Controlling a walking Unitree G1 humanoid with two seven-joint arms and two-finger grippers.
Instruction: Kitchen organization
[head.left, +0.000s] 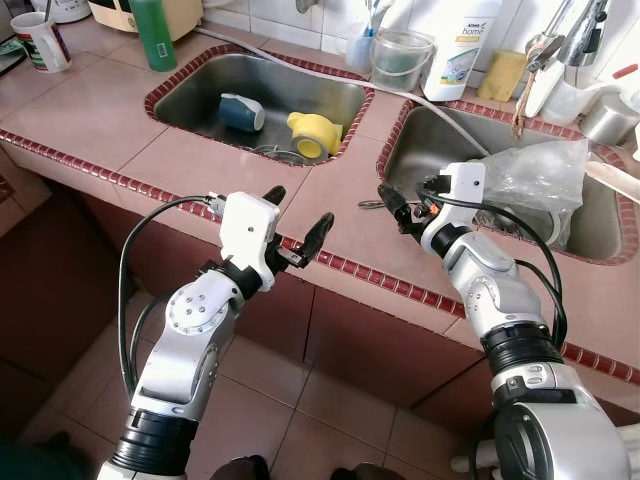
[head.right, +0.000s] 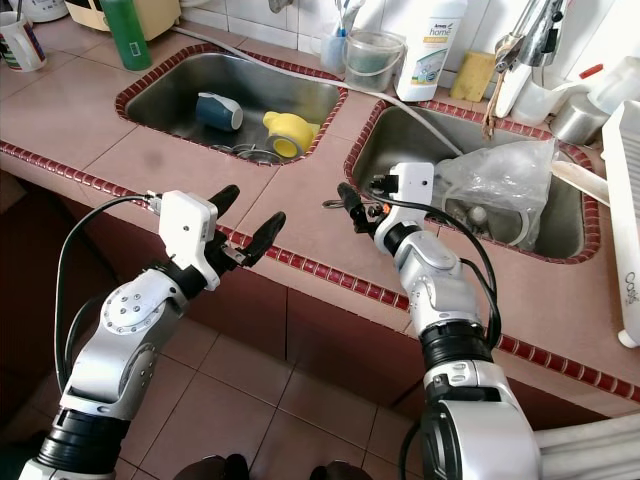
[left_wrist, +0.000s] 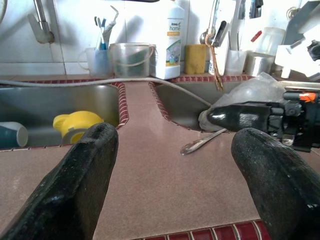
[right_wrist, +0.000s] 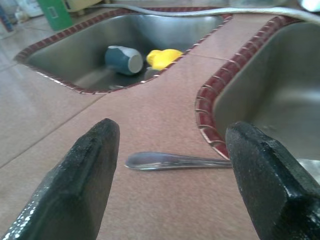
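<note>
Kitchen clutter sits on your pink tiled table (head.left: 90, 110), where two steel sinks lie side by side: the left sink (head.left: 200, 95) at about eleven o'clock from your claws, the right sink (head.left: 430, 150) at about one o'clock. In the right sink you have a crumpled clear plastic bag (head.left: 540, 180). In the left sink a blue cup (head.left: 240, 111) lies on its side, with a yellow cup (head.left: 312, 133) just beside it at three o'clock. Your left claw (head.left: 298, 226) hovers at the table's front edge, its fingers spread wide and holding nothing. Your right claw (head.right: 350, 205) hangs just over the strip of table between the sinks, fingers likewise apart and empty. A metal spoon (right_wrist: 175, 161) lies flat on that strip, straight ahead of your right claw, untouched.
</note>
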